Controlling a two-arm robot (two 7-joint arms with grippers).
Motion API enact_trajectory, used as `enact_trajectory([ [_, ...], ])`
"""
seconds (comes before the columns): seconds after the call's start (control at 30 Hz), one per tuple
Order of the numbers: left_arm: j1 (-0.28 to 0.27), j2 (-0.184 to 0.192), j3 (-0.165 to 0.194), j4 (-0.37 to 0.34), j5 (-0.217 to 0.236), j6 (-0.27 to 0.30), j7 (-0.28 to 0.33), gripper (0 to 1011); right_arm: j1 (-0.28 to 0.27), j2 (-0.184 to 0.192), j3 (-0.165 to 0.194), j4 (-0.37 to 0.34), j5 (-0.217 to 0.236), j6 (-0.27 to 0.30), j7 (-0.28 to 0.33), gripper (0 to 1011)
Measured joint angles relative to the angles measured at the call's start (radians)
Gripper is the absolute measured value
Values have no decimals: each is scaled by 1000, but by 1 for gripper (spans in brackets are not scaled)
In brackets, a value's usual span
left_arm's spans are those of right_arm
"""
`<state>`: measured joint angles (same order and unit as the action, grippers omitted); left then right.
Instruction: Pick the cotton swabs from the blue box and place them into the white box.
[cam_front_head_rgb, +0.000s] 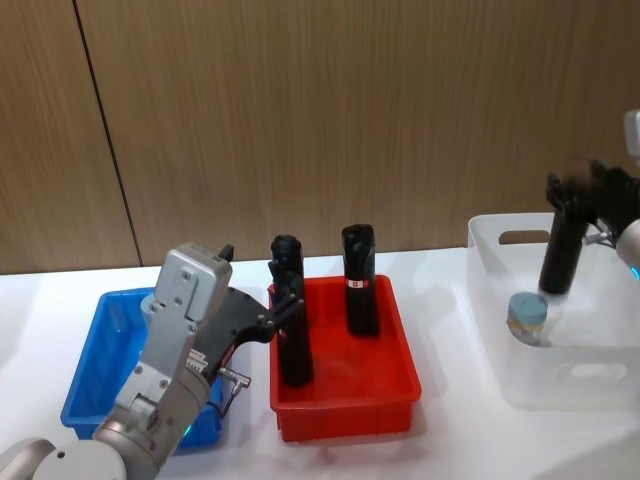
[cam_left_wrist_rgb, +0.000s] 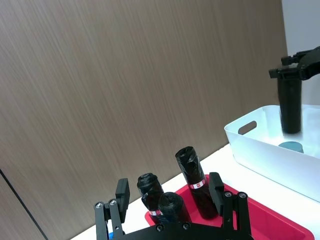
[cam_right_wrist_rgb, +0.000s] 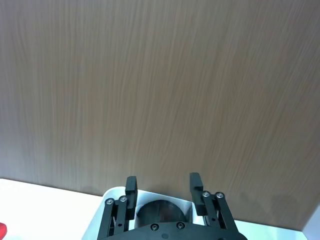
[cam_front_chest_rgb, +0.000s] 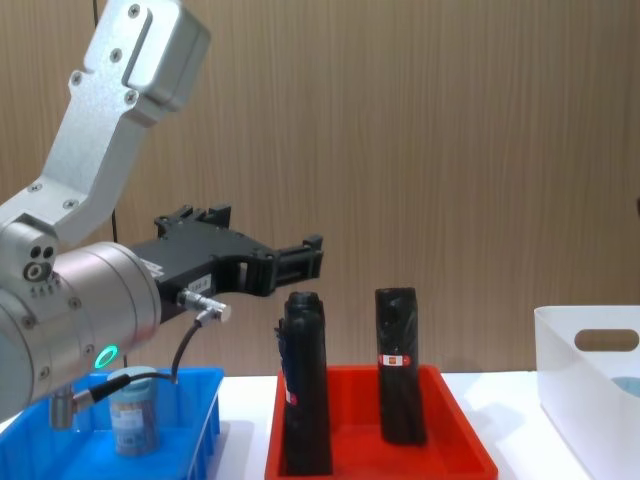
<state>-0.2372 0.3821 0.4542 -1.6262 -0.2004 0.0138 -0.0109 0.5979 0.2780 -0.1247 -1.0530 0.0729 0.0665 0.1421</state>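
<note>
One tub of cotton swabs (cam_front_chest_rgb: 131, 411) stood upright in the blue box (cam_front_head_rgb: 100, 372), low beneath the left arm; the left pincer (cam_front_chest_rgb: 305, 254) hung above it and farther toward the red tray (cam_front_head_rgb: 345, 385), well apart from the tub, its fingers spread with nothing between them. A second tub of cotton swabs (cam_front_head_rgb: 527, 316) stood in the white box (cam_front_head_rgb: 520, 371), near that box's left wall. Just beside it, over the white box, the right pincer (cam_front_head_rgb: 562, 197) was opening to let go of a tall black roll (cam_front_head_rgb: 558, 252) that hung upright with its lower end close above the tub's far side.

The blue box sat at the left of a white table (cam_front_head_rgb: 440, 440), the red tray in the middle just beside it, and the white box at the right, a little apart from the tray. Black rolls (cam_front_head_rgb: 359, 280) stood upright in the red tray; the left wrist view showed three of them. A brown wood-grain panelled wall (cam_front_head_rgb: 320, 120) rose behind the table.

The tubs were short cylinders with pale blue round lids and clear bodies carrying a bluish-white label. The blue box was shallow with sloping sides; the white box was taller, with an oval handle cutout.
</note>
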Motion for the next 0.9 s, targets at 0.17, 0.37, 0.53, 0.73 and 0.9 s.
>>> enact_trajectory([
  [0.17, 0, 0, 0, 0, 0, 0, 0, 1004, 12, -3, 1, 34, 1, -9, 0, 758],
  [0.37, 0, 0, 0, 0, 0, 0, 0, 1004, 17, -4, 3, 51, 8, -16, 3, 922],
  [0.53, 0, 0, 0, 0, 0, 0, 0, 1004, 11, -3, 6, 46, 17, -16, 8, 1002],
  [0.73, 0, 0, 0, 0, 0, 0, 0, 1004, 5, -2, 7, 38, 23, -15, 10, 1002],
  [0.9, 0, 0, 0, 0, 0, 0, 0, 1004, 2, -2, 8, 34, 25, -14, 11, 1002],
])
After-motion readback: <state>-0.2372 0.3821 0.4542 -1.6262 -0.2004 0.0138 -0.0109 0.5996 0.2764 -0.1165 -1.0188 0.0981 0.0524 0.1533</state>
